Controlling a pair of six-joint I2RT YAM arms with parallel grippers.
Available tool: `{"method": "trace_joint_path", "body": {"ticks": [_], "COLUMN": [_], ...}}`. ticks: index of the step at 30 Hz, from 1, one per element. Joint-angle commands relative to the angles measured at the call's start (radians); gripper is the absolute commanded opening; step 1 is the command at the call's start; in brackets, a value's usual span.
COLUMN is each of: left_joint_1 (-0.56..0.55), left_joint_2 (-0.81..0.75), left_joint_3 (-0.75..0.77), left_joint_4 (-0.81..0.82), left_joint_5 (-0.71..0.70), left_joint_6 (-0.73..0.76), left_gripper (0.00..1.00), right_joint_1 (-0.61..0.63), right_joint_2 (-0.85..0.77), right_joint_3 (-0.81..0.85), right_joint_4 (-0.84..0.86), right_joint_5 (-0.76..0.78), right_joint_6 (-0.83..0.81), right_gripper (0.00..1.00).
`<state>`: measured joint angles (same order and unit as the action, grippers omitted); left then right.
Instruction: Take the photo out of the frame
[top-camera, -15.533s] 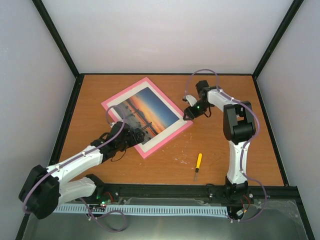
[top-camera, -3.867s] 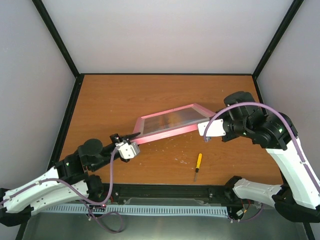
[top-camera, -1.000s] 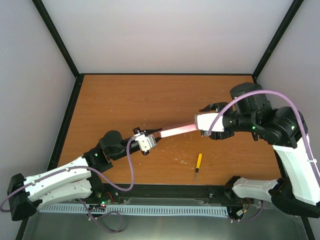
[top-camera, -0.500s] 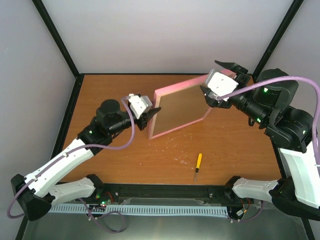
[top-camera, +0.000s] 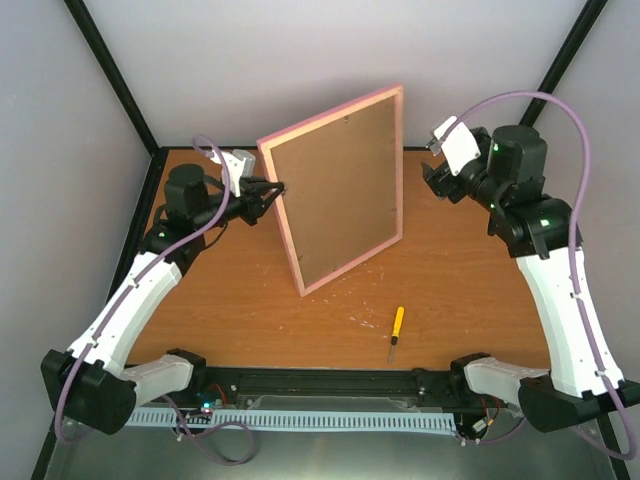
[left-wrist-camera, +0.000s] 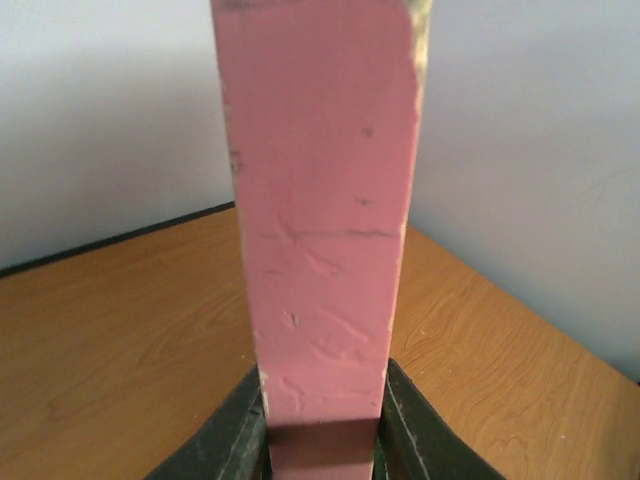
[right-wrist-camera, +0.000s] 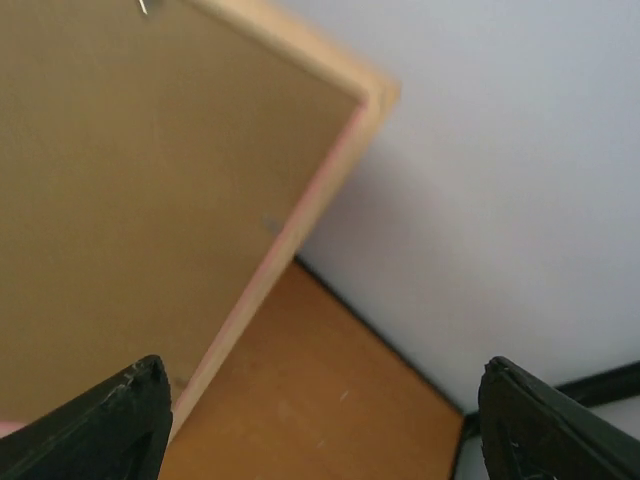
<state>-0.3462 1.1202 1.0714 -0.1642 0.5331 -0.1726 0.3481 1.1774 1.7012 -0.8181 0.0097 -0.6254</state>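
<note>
Left gripper: clamped on the frame, biting its pink side edge at left-centre of the overhead view. The wrist cam shows that edge wedged right between the jaws.
Right gripper: jaws spread wide with nothing in them, hanging clear of the frame at the upper right of the overhead view.
Frame: stood up tall in the middle of the overhead view with its back to the camera. The low corner looks like it's down on the table, but I can't swear to it.
Inside the frame: brown backing board fills the whole opening and looks fully seated.
Photo: can't see it at all. My guess is it's still tucked in behind the board, facing away.
Done so far: honestly just the setup, back side exposed and one grip steadying it.
Left to do: pretty much everything that counts, so free the backing, lift it off, pull the print.
Other stuff: yellow-handled screwdriver lying untouched lower right of centre, well apart from the frame.
</note>
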Motion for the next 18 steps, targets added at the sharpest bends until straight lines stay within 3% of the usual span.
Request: {"method": "trace_joint_path", "body": {"ticks": [1,8,13,16,18], "left_joint_1": [0.073,0.081,0.082,0.083,0.083], "left_joint_2": [-0.009,-0.007,0.004,0.007,0.008], "left_joint_3": [-0.015,-0.06,-0.1,-0.118,-0.128], "left_joint_4": [0.136,0.155,0.164,0.171,0.172], "left_joint_5": [0.168,0.164,0.172,0.183,0.183], "left_joint_6": [-0.1,-0.094,-0.085,-0.07,-0.057], "left_gripper": [0.01,0.01,0.01,0.01,0.01], "right_joint_1": [-0.158,-0.348,-0.379,-0.396,-0.4], "right_joint_2": [-0.005,0.068,0.204,0.313,0.389], "right_joint_3": [-0.182,-0.426,-0.439,-0.411,-0.376], "right_joint_4": [0.096,0.224,0.228,0.233,0.209], "right_joint_5": [-0.21,-0.45,-0.58,-0.658,-0.716], "right_joint_6": [0.129,0.187,0.157,0.133,0.103], "right_gripper": [0.81,0.82,0.83,0.87,0.99]}}
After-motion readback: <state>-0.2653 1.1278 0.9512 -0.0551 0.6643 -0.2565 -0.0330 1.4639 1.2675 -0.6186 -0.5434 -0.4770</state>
